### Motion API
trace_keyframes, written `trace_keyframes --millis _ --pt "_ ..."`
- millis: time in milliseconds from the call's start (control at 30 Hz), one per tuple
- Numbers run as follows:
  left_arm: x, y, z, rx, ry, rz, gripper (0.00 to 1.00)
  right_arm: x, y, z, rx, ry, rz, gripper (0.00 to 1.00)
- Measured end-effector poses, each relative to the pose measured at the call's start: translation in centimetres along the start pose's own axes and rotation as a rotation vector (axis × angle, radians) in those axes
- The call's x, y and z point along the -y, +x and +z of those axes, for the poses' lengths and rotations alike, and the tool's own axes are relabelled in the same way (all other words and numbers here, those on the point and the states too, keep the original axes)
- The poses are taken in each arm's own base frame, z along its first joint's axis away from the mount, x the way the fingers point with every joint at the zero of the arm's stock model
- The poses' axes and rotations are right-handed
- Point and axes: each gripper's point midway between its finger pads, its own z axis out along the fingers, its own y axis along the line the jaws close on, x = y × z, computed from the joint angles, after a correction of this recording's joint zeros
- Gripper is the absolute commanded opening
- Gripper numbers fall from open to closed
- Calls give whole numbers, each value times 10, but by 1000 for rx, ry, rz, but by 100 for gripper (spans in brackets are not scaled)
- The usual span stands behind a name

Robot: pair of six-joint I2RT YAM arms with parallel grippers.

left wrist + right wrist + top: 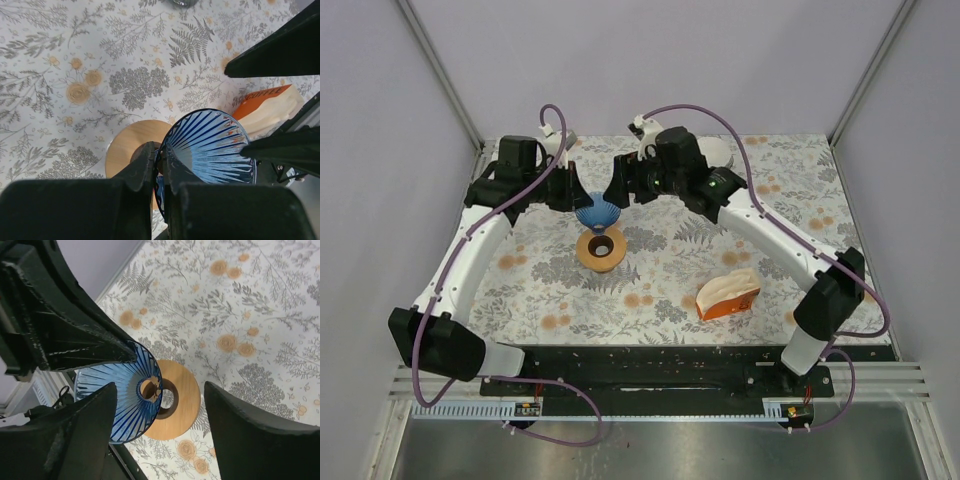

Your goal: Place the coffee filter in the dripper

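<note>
A blue ribbed cone coffee filter hangs tilted just above the dripper, a round wooden ring. My left gripper is shut on the filter's rim; in the left wrist view its fingers pinch the rim of the filter over the ring. My right gripper is open and empty beside the filter; in its wrist view the filter and ring lie between its spread fingers. An orange and white bag of coffee lies at the right, also in the left wrist view.
The floral tablecloth covers the table, which has walls on three sides. A white object sits behind the right arm at the back. The two wrists are close together over the middle back of the table.
</note>
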Motion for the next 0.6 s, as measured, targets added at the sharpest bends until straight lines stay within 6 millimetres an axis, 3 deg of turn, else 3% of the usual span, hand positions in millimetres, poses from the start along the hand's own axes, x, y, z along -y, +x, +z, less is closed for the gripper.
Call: trace_keyframes --millis 267,467,600 --pt "-1 25 9 -52 37 -26 0 12 39 21 -116 49 47 33" --pt "-3 33 11 -55 38 -22 0 7 59 32 -174 53 43 31" --pt "-4 38 11 -60 40 -17 0 3 68 35 -203 60 20 23"
